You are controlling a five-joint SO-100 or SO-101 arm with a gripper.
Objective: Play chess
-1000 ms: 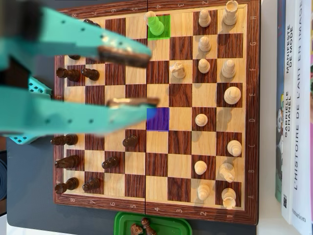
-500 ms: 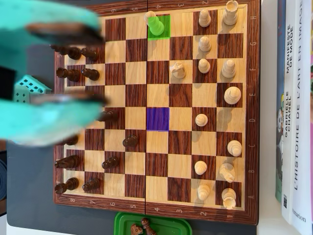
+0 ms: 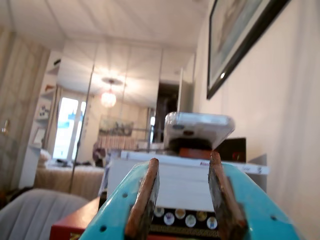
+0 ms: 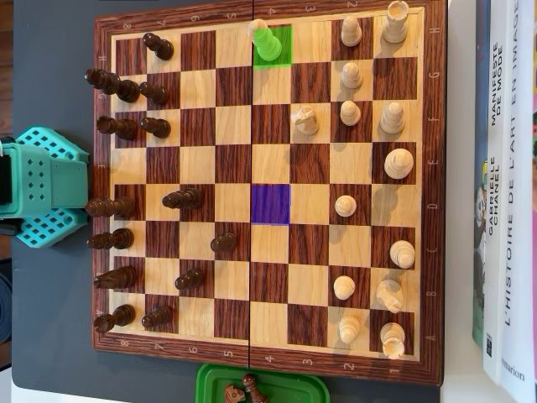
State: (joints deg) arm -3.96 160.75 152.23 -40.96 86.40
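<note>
The wooden chessboard (image 4: 268,357) fills the overhead view, with dark pieces (image 4: 180,199) on the left and light pieces (image 4: 346,206) on the right. A light piece (image 4: 267,40) stands on a green-marked square at the top edge. An empty square (image 4: 270,204) near the middle is marked purple. Only the arm's teal base (image 4: 46,197) shows there, left of the board. In the wrist view my gripper (image 3: 184,160) is open and empty, raised and pointing up at the room, with no chess piece between the fingers (image 3: 145,195).
A green tray (image 4: 289,388) with captured dark pieces sits below the board. Books (image 4: 503,193) lie along the board's right side. In the wrist view a white book stack (image 3: 185,185), a phone (image 3: 200,127) above it and a framed picture (image 3: 240,40) lie ahead.
</note>
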